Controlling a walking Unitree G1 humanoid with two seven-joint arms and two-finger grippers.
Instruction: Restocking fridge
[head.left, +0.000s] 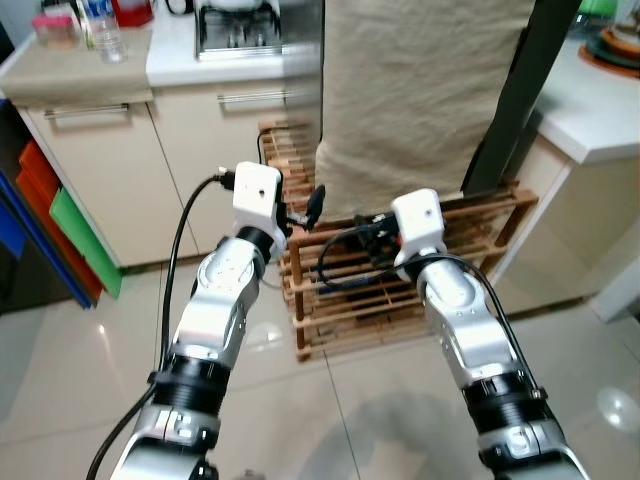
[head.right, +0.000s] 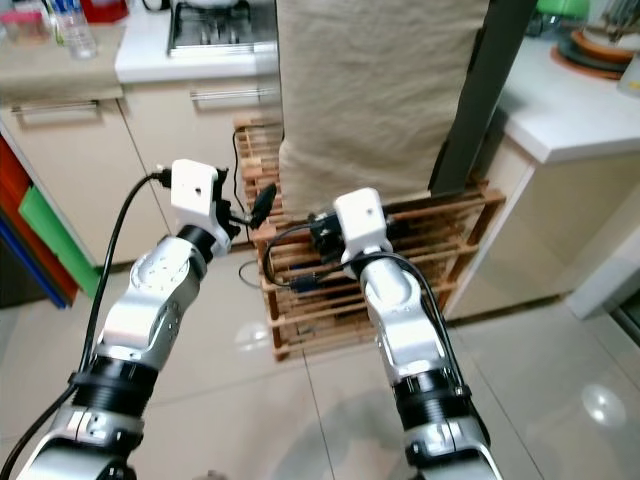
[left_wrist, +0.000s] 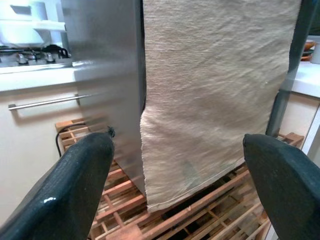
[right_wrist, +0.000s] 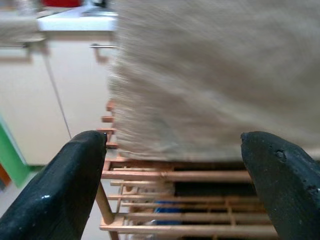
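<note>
Both silver arms are reaching fwd. Left gripper (head.left: 312, 205) and right gripper (right_wrist: 175, 185) are hanging w/ jaws open, holding nothing. At 12 o'clock, a beige cloth (head.left: 420, 90) is draping a steel fridge (left_wrist: 107, 95), standing on a wooden pallet (head.left: 350, 300).

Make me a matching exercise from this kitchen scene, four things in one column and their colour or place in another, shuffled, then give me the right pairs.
Things:
1. cloth
2. wooden rack
3. stove
4. plastic bottle

Colour or place:
A. set into the white counter, silver
B. on the floor under the hanging fabric, slatted brown
C. beige, draped down over the tall unit
D. clear, standing on the tan counter at far left

Pairs: 1-C, 2-B, 3-A, 4-D
</note>
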